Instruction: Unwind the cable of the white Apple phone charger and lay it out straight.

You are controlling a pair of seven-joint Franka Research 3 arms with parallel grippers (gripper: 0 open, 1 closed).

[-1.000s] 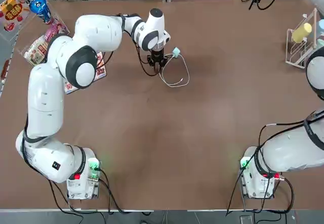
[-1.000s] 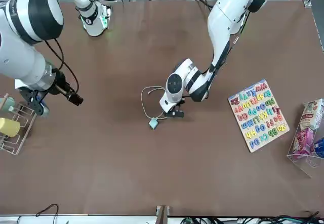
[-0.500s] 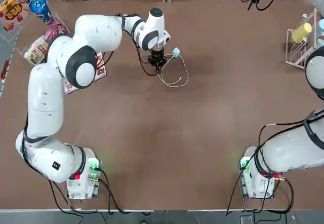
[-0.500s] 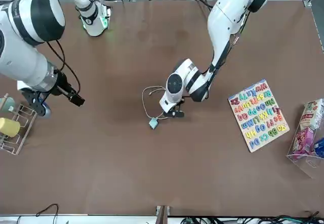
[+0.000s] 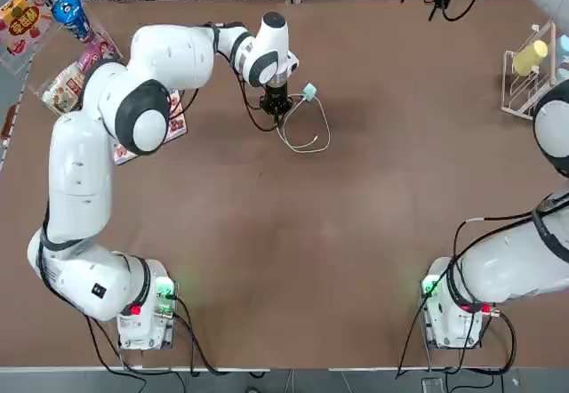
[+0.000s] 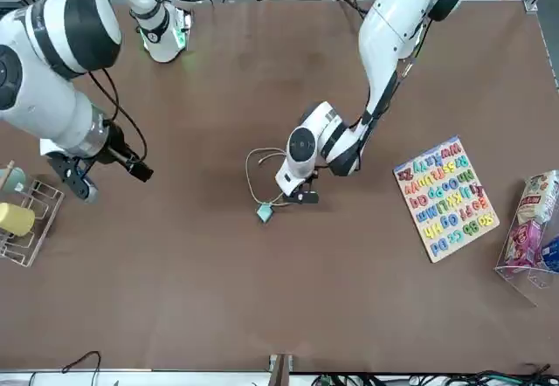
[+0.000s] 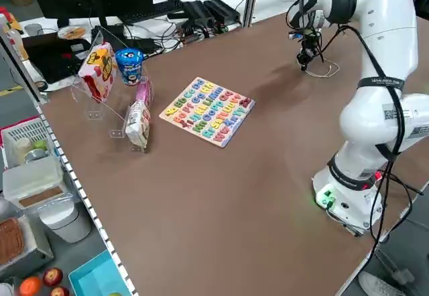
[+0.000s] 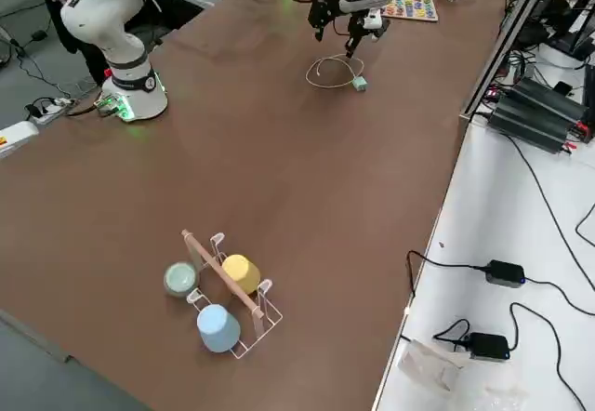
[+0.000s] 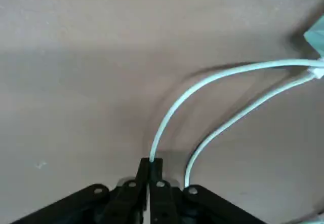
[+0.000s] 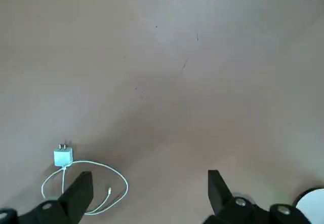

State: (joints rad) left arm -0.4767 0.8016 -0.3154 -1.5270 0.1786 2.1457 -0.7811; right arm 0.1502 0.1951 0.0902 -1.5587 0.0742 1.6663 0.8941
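Note:
The white Apple phone charger (image 5: 309, 92) lies flat at the far middle of the table, also seen as a small block (image 6: 265, 214). Its thin white cable (image 9: 263, 65) curls from the charger into a loose loop on the table. My left gripper (image 5: 276, 106) is down at the table just left of the charger, shut on one strand of the cable where it leaves the fingertips (image 9: 150, 165). A second strand passes beside the fingers. My right gripper (image 10: 148, 175) hangs open and empty high over the table's far right, well away from the charger (image 10: 63, 156).
An alphabet puzzle board (image 6: 445, 198) lies on the left arm's side. A clear holder with snack packs (image 5: 67, 82) stands at the far left corner. A wire rack with cups (image 8: 223, 304) stands at the far right edge.
The right arm's hand has shifted a little toward the table's middle. The left gripper has closed on the cable, edging slightly toward the far side.

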